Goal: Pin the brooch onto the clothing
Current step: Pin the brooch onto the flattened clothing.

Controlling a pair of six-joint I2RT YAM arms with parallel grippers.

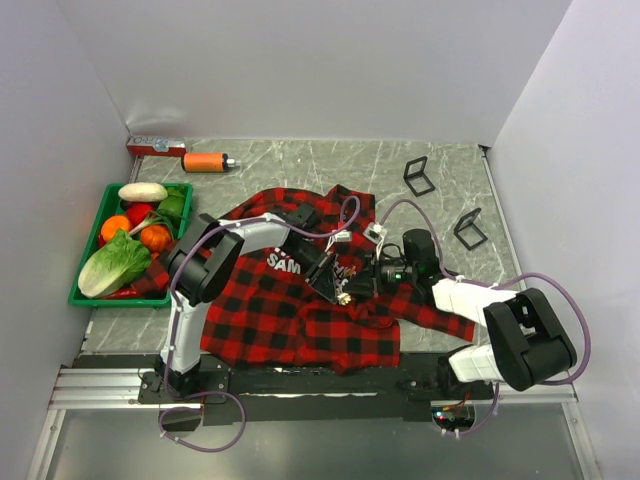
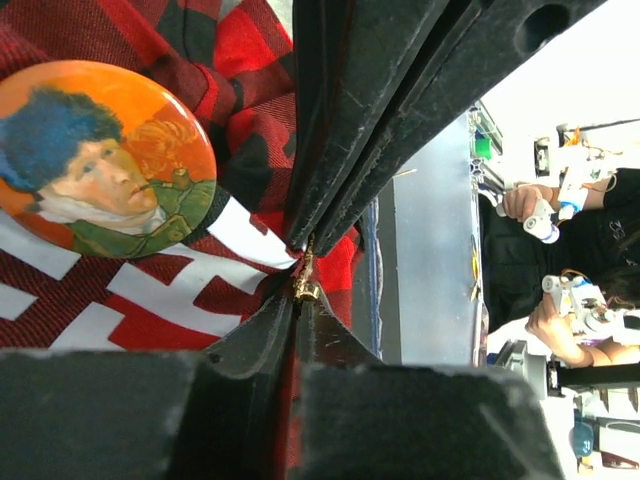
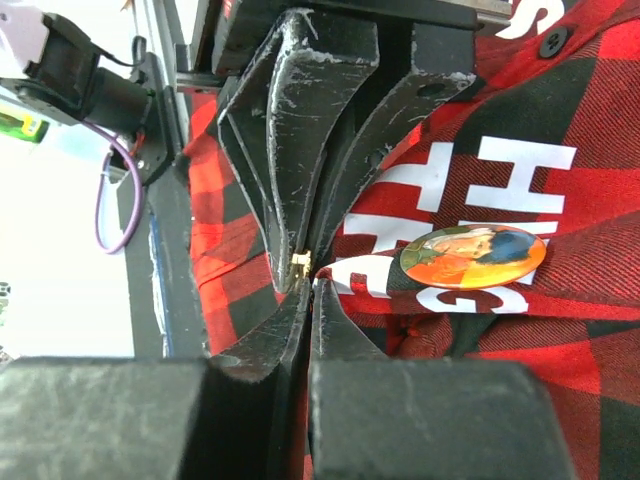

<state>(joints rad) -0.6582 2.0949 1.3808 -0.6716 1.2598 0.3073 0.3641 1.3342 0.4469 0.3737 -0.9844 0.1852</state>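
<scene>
The left claw has its two pads pressed together, so that only a thin slit stays between them. The right claw is closed in the same way and meets it tip against tip. Exactly at this meeting point sits a tiny gold clasp. It touches both tips, and we cannot tell which claw really holds it.

Just beside the tips, the brooch lies flat on the cloth. It is a round orange button with a painted portrait of a man with a blue cap and a pipe, and it rests partly over the white block letters.

The red-and-black plaid shirt is under both claws. It is gathered into folds there and spread on the grey bench further out.

Well apart, on the left arm's side, stands a green crate with vegetables. Beyond the claws, near the back wall, lies an orange bottle. On the right arm's side, two black wire stands are on the bench.
</scene>
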